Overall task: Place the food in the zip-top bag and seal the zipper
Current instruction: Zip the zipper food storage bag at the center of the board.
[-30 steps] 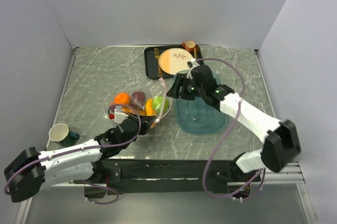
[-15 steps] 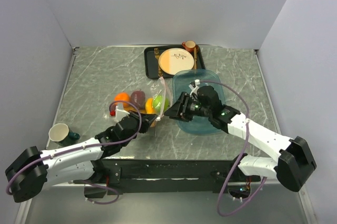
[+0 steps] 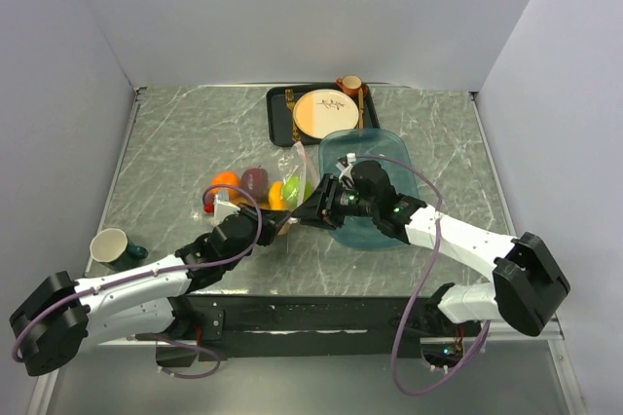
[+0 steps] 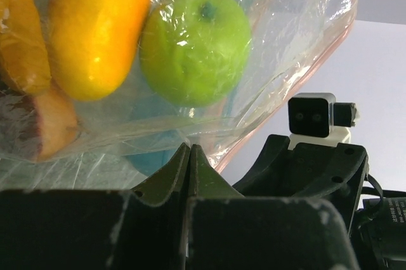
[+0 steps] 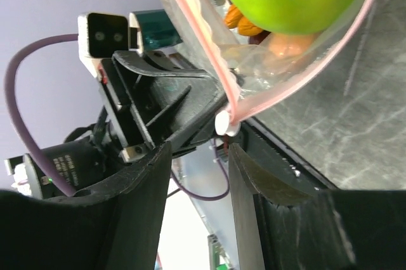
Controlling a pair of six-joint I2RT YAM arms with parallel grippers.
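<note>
The clear zip-top bag (image 3: 284,173) lies at the table's middle, holding an orange (image 3: 226,182), a purple eggplant (image 3: 255,179), a green apple (image 3: 292,191) and orange-yellow pieces. My left gripper (image 3: 283,223) is shut on the bag's near edge; in the left wrist view its jaws (image 4: 189,151) pinch the plastic just below the green apple (image 4: 195,45). My right gripper (image 3: 310,214) is open right beside it. In the right wrist view its gripper (image 5: 200,148) stands just below the white slider (image 5: 223,124) at the end of the pink zipper (image 5: 196,48), not touching it.
A teal translucent tray (image 3: 384,147) lies under my right arm. Behind it a black tray (image 3: 280,125) holds the cream-and-orange plate (image 3: 324,113) and a brown mug (image 3: 348,85). A green cup (image 3: 110,245) stands near the left front edge.
My right gripper has moved from above the teal tray toward the front left, down to the bag's near corner beside my left gripper. The left gripper has kept its hold.
</note>
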